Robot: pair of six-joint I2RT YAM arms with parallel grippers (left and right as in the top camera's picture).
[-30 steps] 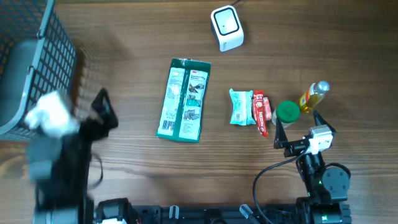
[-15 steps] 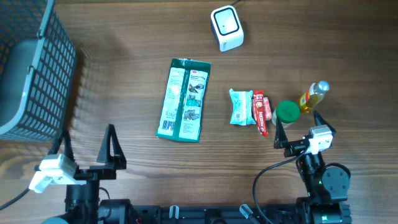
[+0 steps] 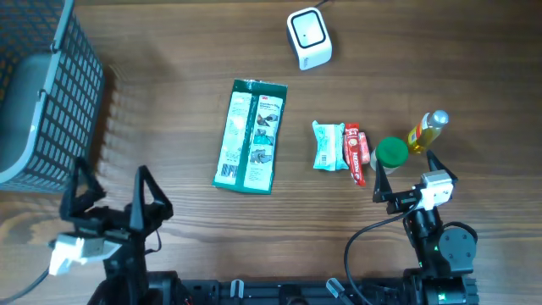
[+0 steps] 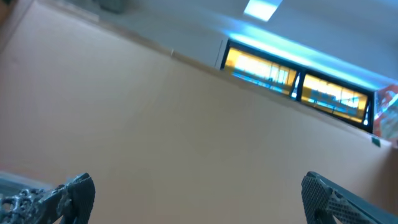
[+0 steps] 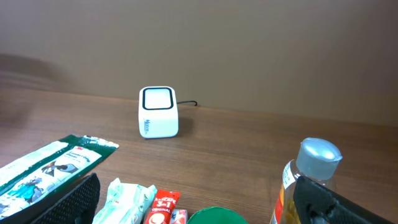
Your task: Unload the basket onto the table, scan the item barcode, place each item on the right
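Both your hands are released and hold nothing, the left hand [image 3: 113,188] near the basket [image 3: 51,102] and the right hand [image 3: 406,172] just beside the green-lidded jar [image 3: 390,152], while the green package [image 3: 250,135] lies flat mid-way across the table [image 3: 169,68], apart from the white scanner [image 3: 308,38].

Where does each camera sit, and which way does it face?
Overhead: above the table, looking straight down; left gripper and right gripper, both open, at the near edge.
Left wrist: on the left arm, tilted up at a wall and lit panels; only its fingers show.
Right wrist: low over the table, facing the far side; its fingers frame scanner and bottle.
Shared: overhead and right wrist both show scanner, bottle, green package.
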